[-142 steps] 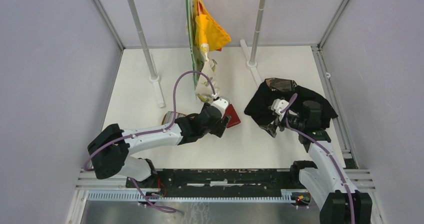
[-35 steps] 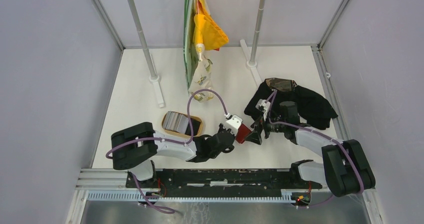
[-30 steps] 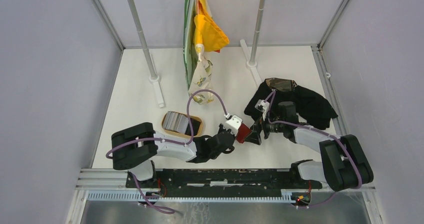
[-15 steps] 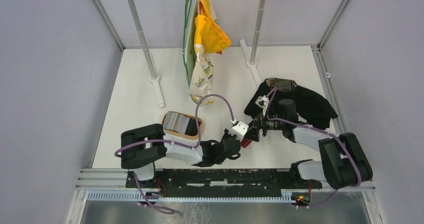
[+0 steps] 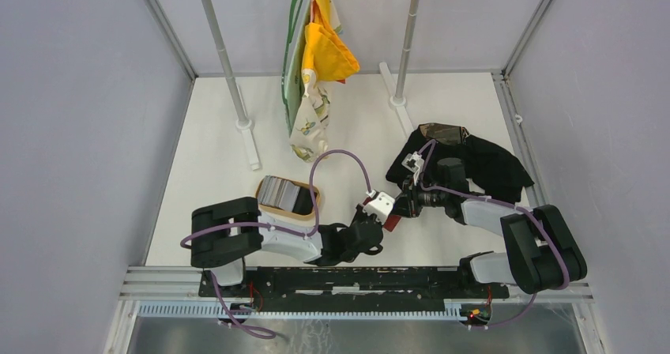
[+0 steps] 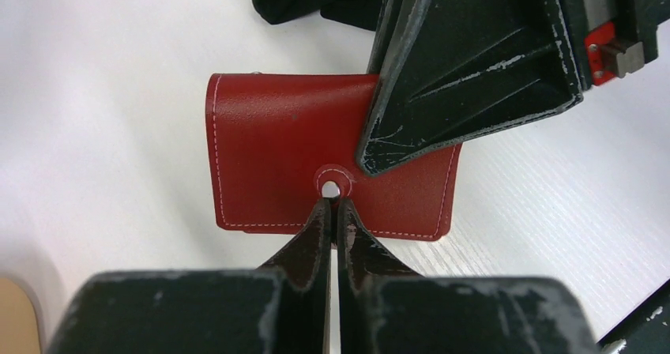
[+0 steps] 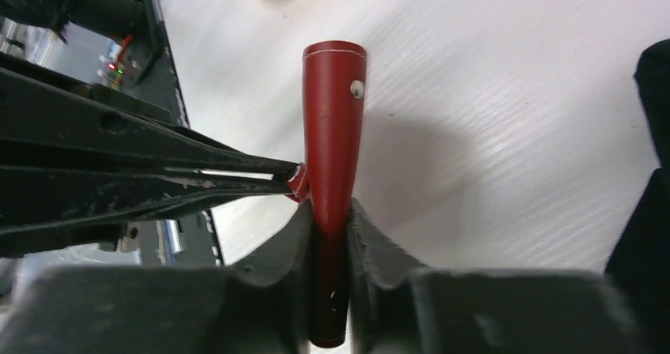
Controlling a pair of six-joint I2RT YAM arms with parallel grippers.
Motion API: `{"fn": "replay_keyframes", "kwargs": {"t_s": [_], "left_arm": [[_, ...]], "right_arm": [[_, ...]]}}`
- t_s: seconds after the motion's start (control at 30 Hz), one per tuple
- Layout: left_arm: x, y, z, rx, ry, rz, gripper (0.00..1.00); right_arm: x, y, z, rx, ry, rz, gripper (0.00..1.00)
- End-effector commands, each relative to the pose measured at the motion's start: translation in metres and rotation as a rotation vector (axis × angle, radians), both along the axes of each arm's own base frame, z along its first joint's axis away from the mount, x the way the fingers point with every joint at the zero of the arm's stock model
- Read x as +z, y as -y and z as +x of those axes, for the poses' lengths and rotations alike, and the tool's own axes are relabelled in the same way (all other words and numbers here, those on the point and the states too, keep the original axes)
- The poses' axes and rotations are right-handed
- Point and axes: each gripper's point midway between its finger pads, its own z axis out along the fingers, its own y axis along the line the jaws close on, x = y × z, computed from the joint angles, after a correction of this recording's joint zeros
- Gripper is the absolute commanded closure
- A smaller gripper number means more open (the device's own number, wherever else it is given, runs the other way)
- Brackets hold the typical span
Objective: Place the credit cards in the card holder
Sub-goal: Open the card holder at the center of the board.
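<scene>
- Card holder [image 6: 272, 152]: red, folded, snap stud [image 6: 331, 188] showing. It sits at lower centre of the top view, over the white counter [image 5: 213, 156], between the two grippers.
- Left gripper [image 6: 332, 204]: jaws pressed fully together, tips pinching the card holder's edge at the stud.
- Right gripper [image 7: 332, 212]: jaws drawn in against both faces of the card holder, clamping it from the opposite side.
- Credit cards [image 5: 278, 189]: silvery and black, lying in a tan wooden tray [image 5: 271, 206], just left of the grippers.
- Black cloth [image 5: 494, 168]: heaped at right of centre, beyond the right arm.
</scene>
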Motion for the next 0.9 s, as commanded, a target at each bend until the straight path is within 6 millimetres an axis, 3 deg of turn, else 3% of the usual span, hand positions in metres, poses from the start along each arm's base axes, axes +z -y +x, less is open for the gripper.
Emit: {"fn": "replay_keyframes", "kwargs": {"t_s": [0.0,0.1,0.37,0.57,0.73,0.87], "left_arm": [[0.034,0.002,0.011,0.072,0.064,-0.110,0.98],[0.040,-0.004,0.009,0.080,0.060,-0.169,0.98],[0.061,-0.013,0.002,0.060,0.042,-0.317,0.98],[0.063,-0.018,-0.008,0.025,-0.006,-0.370,0.96],[0.057,-0.027,-0.023,-0.020,-0.083,-0.422,0.53],[0.053,-0.041,-0.031,-0.025,-0.125,-0.455,0.37]], "right_arm": [[0.020,-0.007,0.012,0.021,0.085,0.035,0.91],[0.022,-0.006,0.016,0.014,0.110,0.024,1.00],[0.027,-0.007,0.014,0.030,0.125,0.040,1.00],[0.040,-0.008,0.015,0.062,0.185,0.069,0.99],[0.051,-0.008,0.012,0.103,0.236,0.095,0.97],[0.057,-0.007,0.012,0.140,0.302,0.090,0.95]]}}
